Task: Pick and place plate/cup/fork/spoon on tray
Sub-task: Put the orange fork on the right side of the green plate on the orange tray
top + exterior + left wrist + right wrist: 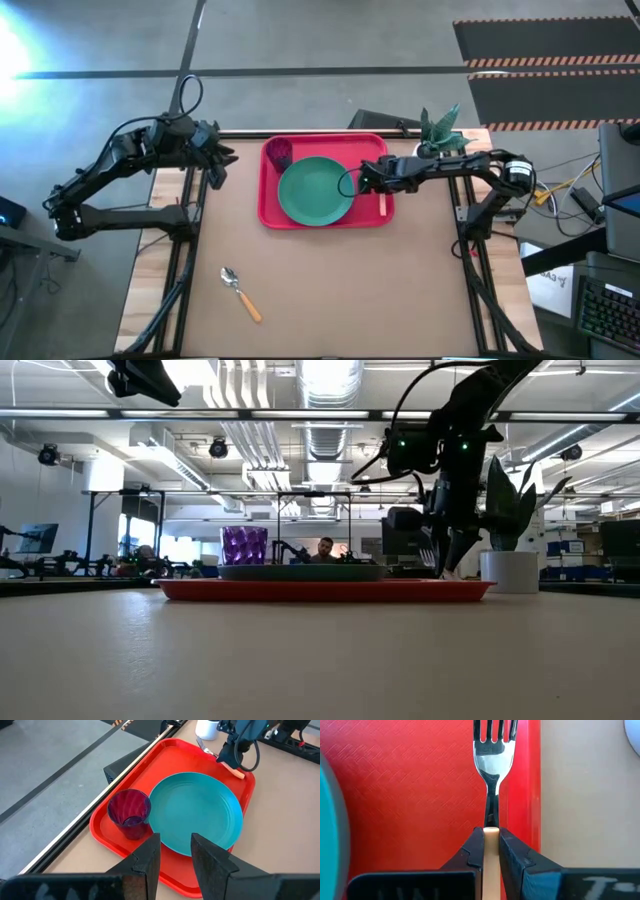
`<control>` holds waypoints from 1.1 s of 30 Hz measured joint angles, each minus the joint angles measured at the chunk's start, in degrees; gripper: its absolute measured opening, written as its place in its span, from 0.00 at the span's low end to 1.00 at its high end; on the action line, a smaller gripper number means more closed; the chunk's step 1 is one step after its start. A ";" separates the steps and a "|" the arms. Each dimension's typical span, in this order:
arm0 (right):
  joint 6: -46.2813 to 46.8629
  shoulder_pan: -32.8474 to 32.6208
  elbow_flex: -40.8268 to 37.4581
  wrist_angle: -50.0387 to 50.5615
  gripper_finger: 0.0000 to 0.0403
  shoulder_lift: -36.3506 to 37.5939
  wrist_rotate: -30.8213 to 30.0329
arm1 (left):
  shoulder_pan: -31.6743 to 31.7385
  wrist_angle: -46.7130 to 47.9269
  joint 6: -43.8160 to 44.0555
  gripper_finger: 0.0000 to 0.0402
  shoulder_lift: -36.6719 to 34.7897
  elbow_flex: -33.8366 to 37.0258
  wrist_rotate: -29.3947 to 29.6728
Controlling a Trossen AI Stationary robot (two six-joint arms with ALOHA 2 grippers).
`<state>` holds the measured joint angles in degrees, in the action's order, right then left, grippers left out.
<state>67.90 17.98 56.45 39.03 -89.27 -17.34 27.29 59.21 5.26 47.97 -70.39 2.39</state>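
one fork (491, 800) clamped in right tool (491, 851), over tray (410, 795)

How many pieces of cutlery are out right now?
2. The fork is held in the right claw over the tray's right edge; the spoon lies on the bare table, near its front left.

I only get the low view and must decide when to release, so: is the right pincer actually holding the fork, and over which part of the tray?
Observer: Yes. The right pincer is shut on the fork by its handle, at the tray's right edge, beside the plate.
Operator: Is the plate crowding it?
Observer: No, red tray floor shows between plate and fork.
Operator: What remains off the tray?
Observer: Only the spoon, lying on the table toward its near left. The cup stands in the tray's far left corner.
Operator: And the left arm?
Observer: The left pincer is open, raised off the tray's left side.
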 joint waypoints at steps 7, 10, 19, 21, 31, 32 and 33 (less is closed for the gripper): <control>-0.31 0.24 -2.76 -6.97 0.05 -0.02 1.13 | 0.00 -0.25 0.11 0.22 0.00 0.00 0.00; -0.09 0.24 -3.08 -7.00 0.05 -0.41 1.33 | 0.00 -0.23 0.13 0.22 0.00 0.00 0.00; -0.97 0.17 -3.09 -7.04 0.05 -0.79 2.36 | 0.00 -0.23 0.11 0.22 0.00 0.00 0.00; -0.98 0.17 -3.09 -7.06 0.05 -0.79 2.38 | 0.00 -0.23 0.11 0.22 0.00 0.00 0.00; -1.05 0.17 -3.09 -7.15 0.05 -0.81 2.43 | 0.00 -0.23 0.09 0.22 0.00 0.00 0.00; -1.05 0.17 -3.09 -7.15 0.05 -0.80 2.43 | -0.01 -0.22 0.09 0.22 0.00 0.00 0.01; -1.05 0.17 -3.09 -7.17 0.05 -0.81 2.43 | 0.00 -0.22 0.09 0.22 0.00 0.00 0.00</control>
<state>66.85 18.15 53.36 31.86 -90.08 -14.92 27.29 58.99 5.34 47.97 -70.39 2.39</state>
